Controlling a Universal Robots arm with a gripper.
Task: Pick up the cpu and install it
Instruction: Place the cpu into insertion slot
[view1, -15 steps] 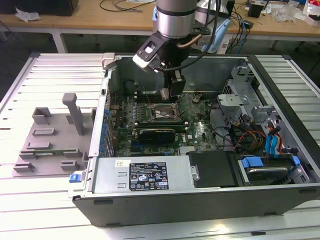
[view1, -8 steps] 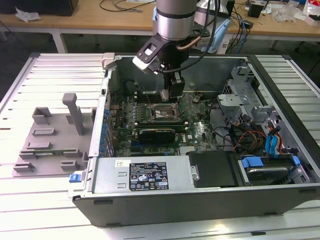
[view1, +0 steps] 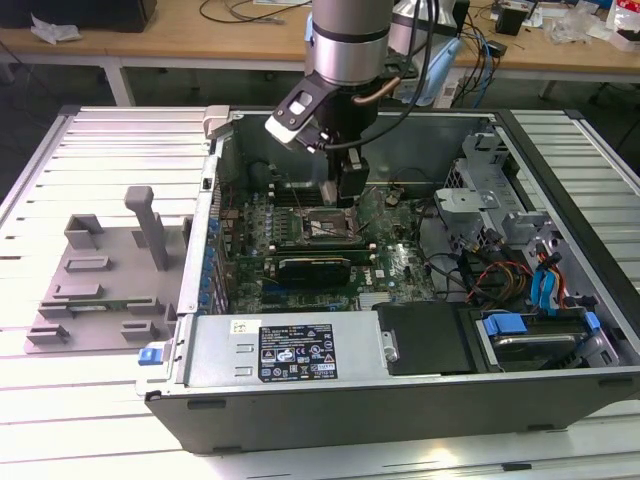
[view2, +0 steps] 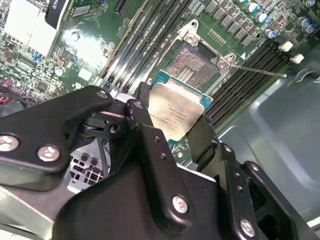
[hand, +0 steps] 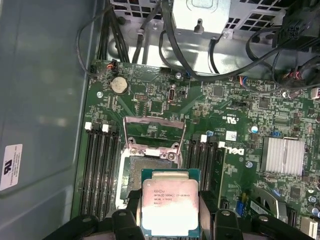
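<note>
Fingers (hand: 131, 212) are clamped on the cpu (hand: 170, 207) from two opposite edges, silver lid facing up, so the pick-up half looks done to me. Gripper (view1: 347, 192) is down inside the computer case (view1: 420, 405), right over the motherboard. In both wrist views the chip hangs over one side of the socket (hand: 131, 172) and isn't sitting in it as far as I can tell, so seating it is the part that's left. Load plate (hand: 152, 134) is flipped open and the thin lever (view2: 260, 71) is swung out to the side, so nothing looks to be blocking the socket itself. Memory slots (hand: 100, 165) run close along both sides though, so it's tight quarters for those fingers. Cables (hand: 150, 45) are bunched at the board's edge, well apart from the socket. Grey tray (view1: 90, 290) sits out on the slatted tabletop (view1: 100, 150), beside the case on the exterior view's left
</note>
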